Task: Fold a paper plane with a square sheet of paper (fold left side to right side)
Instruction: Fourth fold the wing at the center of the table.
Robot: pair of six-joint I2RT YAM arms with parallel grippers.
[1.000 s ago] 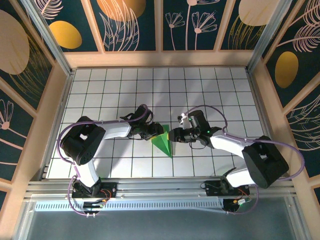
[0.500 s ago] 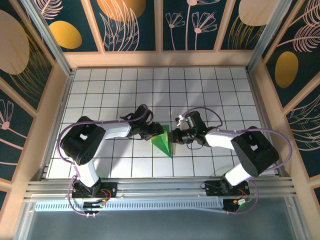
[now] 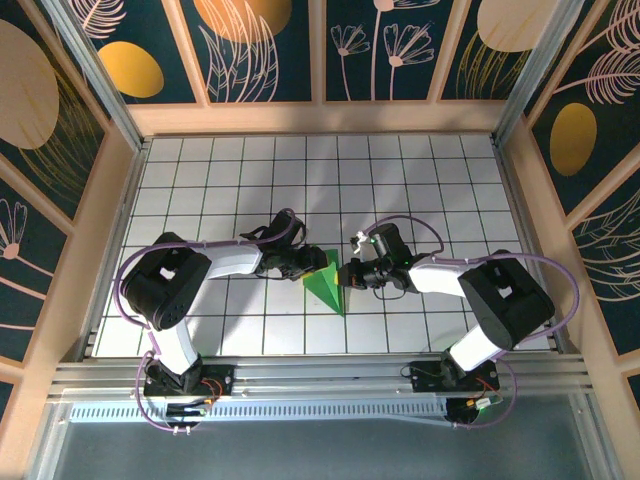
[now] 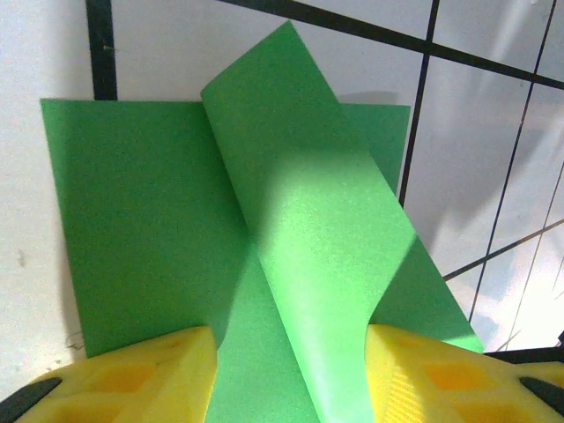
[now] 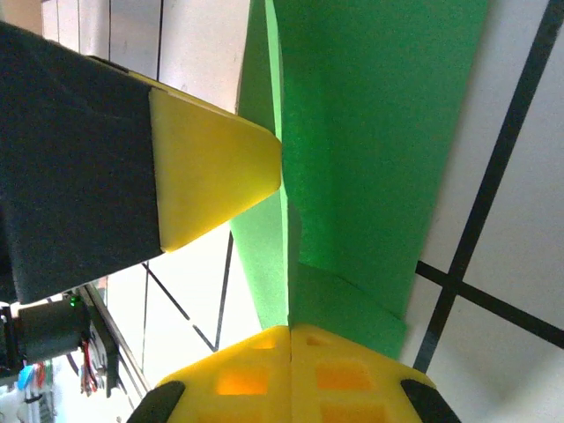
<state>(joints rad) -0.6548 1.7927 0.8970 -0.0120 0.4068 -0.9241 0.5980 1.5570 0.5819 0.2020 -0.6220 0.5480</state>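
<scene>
Square sheet of paper (image 3: 326,284) looks limp, best pinched at its raised flap; left gripper (image 3: 305,265) sits open astride it and right gripper (image 3: 348,272) sits shut against it.

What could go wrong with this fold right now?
1. The raised flap of the paper between the open left gripper's fingers is curved, not creased; it could spring back or crease crooked.
2. The right gripper's finger is right against the paper; a push may slide the sheet instead of folding it.
</scene>
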